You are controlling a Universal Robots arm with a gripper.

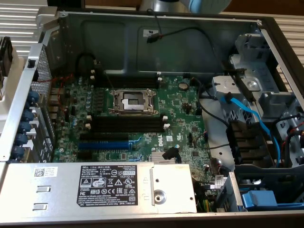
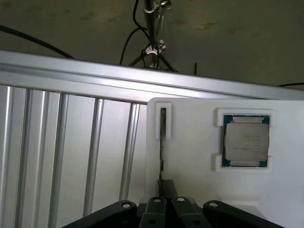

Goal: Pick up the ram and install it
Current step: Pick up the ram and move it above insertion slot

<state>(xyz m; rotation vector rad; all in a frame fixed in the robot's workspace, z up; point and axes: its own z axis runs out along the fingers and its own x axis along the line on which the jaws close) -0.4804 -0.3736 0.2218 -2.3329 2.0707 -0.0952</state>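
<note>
- In the exterior view, an open computer case (image 1: 142, 33) of dull grey sheet metal was seen, its back wall flat and lightly smudged.
- A green motherboard (image 1: 180, 109) was laid flat inside the case, crowded with small components.
- A square CPU socket (image 1: 132, 101) with a shiny metal frame was set near the middle of the board.
- Long black slots (image 1: 126, 124) with white end clips were ranged in parallel just below the socket, and none was seen filled.
- A blue slot (image 1: 103, 144) was placed below the black ones.
- A silver box-shaped power supply (image 1: 61, 185) with a black printed label (image 1: 107, 186) was seated along the near edge of the case.
- A glossy blue cable (image 1: 247, 114) was looped across the grey drive bay on the exterior view's right.
- In the wrist view, a white moulded holder (image 2: 190, 156) was seen resting on a ribbed aluminium table (image 2: 71, 142).
- The ram (image 2: 163, 137) was stood on edge in a narrow slot of the holder, shown as a thin dark strip.
- A square processor (image 2: 246, 141) with a matt metal lid and a green rim was lodged in a separate recess of the same holder, well apart from the ram.
- The black end effector (image 2: 166, 185) was held at the near end of the ram with its fingers drawn together; whether the stick was pinched between them could not be told.
- A metal stand (image 2: 152, 28) with dark cables was seen beyond the table.
</note>
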